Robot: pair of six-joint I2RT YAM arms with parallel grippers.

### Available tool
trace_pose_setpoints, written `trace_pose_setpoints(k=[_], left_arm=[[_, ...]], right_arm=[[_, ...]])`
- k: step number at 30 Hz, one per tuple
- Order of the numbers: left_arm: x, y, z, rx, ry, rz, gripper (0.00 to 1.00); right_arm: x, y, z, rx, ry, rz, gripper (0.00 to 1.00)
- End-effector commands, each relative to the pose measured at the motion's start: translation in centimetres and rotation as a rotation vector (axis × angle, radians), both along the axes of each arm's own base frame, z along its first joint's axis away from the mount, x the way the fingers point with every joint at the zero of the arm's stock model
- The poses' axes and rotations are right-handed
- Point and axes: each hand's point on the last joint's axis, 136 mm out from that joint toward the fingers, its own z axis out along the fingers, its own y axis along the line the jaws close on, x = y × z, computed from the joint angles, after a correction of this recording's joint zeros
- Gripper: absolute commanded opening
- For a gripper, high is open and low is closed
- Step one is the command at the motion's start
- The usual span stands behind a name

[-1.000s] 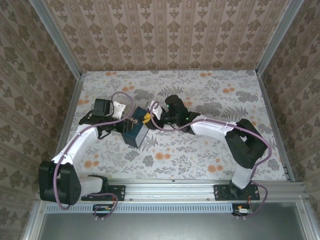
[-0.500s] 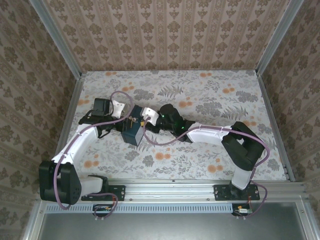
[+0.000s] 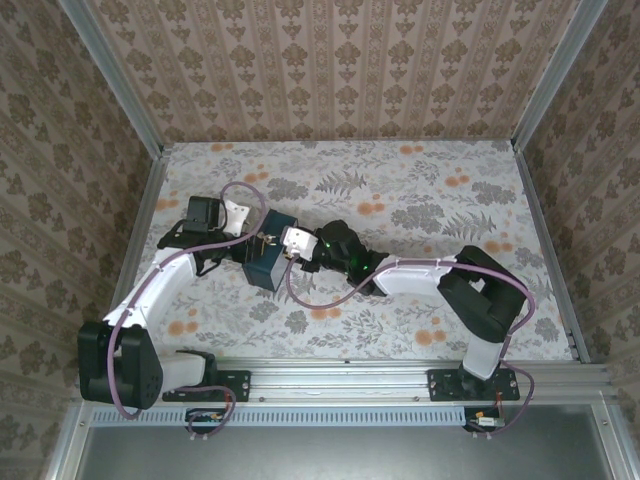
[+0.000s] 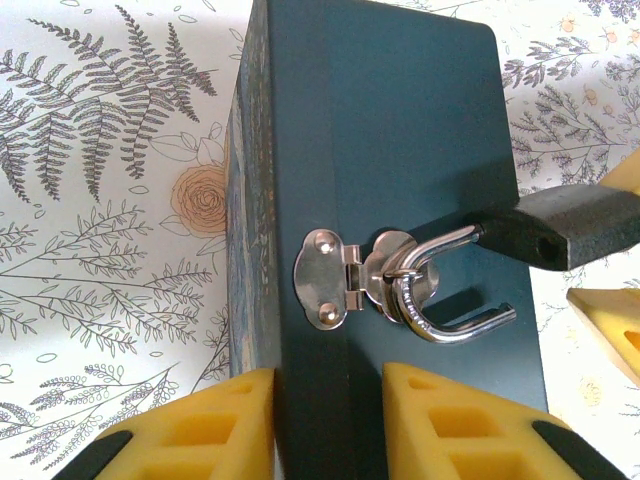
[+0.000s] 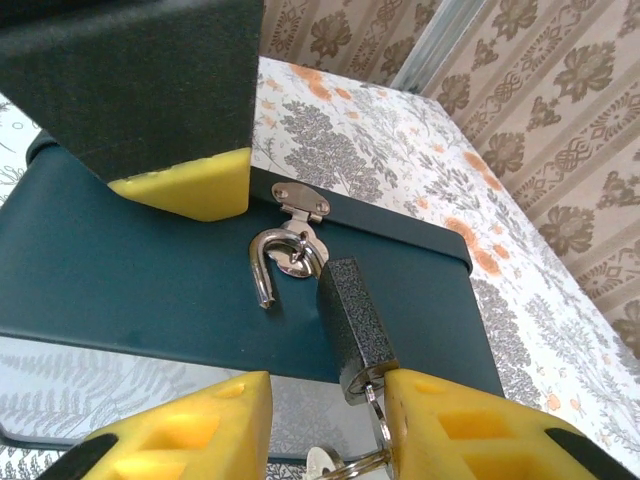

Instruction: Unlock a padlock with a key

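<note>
One dark blue rectangular box [image 3: 268, 268] stands on one floral-printed table [image 3: 430, 190]. The box carries one silver metal hasp [image 4: 328, 279], and through it hangs one padlock with a dark grey body and a silver shackle [image 5: 352, 325]. At the padlock's 6 o'clock there is one thin metal key ring [image 5: 373, 420] bearing one pale silver key [image 5: 325, 462]; a second key in the lock cannot be made out. There are two white-and-black robot arms, so two grippers: the left gripper [image 4: 328, 410] at the box's 9 o'clock and the right gripper [image 5: 325, 430] at its 3 o'clock. Yellow foam finger pads [image 4: 200, 430] number four, two per gripper. Three patterned wallpaper walls [image 3: 330, 70] surround the table.
</note>
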Motion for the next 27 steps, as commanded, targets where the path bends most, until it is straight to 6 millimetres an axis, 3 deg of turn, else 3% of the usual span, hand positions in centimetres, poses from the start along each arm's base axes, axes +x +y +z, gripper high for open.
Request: trace_pose_setpoints(k=[1, 5, 13, 19, 27], left_arm=[[-1.1, -1.1, -1.2, -0.027, 0.062, -0.056, 0.3], [-1.0, -1.2, -1.2, -0.032, 0.064, -0.05, 0.3], [-0.8, -1.2, -0.8, -0.037, 0.059, -0.049, 0.3], [-0.8, -1.3, -1.0, -0.04, 0.067, -0.048, 0.29], [-0.5, -1.3, -0.8, -0.034, 0.061, -0.048, 0.29]], right_arm=[[-3.1, 1.6, -2.7, -0.037, 0.061, 0.076, 0.34], [-1.9, 1.6, -1.5, -0.021, 0.006, 0.032, 0.37], [-0.9, 0.8, -1.3, -0.041, -0.043, -0.03, 0.41], [-0.4, 0.8, -0.9, -0.026, -0.049, -0.058, 0.44], [-0.6, -0.7, -0.9, -0.029, -0.058, -0.091, 0.45]])
